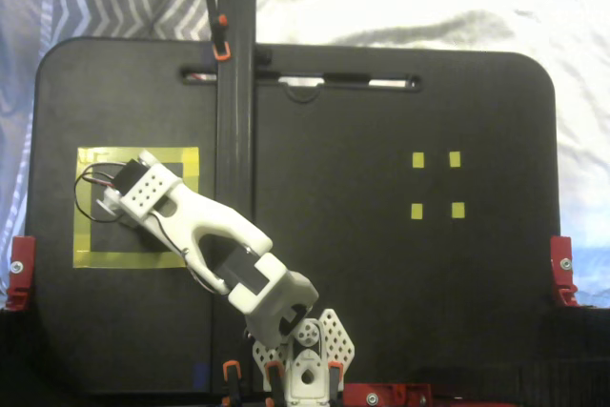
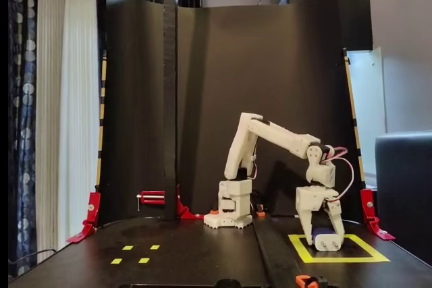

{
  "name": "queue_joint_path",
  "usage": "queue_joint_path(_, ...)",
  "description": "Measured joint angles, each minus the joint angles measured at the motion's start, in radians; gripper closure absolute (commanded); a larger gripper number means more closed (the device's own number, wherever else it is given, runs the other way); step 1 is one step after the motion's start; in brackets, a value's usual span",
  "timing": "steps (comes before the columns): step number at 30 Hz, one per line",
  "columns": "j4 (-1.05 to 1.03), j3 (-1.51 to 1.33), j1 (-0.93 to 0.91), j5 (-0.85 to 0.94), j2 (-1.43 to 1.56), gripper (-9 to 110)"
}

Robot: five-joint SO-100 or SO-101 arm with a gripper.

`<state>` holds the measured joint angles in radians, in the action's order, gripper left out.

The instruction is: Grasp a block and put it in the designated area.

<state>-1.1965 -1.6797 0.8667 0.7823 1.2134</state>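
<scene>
1. Designated area [image 2: 341,257]: yellow tape square on black counter [image 1: 381,283].
2. Block [image 2: 328,241]: low inside the designated area.
3. Hand [image 2: 322,237]: directly over the block; grip opening around it, poorly seen.

Arm extended, gripper [image 2: 322,233] pointing down

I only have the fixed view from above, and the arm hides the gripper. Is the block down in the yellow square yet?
Observer: In the fixed view from the side, the gripper points down, its tips low inside the square.
Operator: Can you see the block?
Observer: A dark blue bit of the block shows between the fingers, close to the surface.
Operator: Is it released?
Observer: Cannot tell; the fingers flank it closely.
</scene>
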Motion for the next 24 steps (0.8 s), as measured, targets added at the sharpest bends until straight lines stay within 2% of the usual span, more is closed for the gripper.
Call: queue_joint_path(24, -0.1, 0.021, -0.012, 0.009, 0.069, 66)
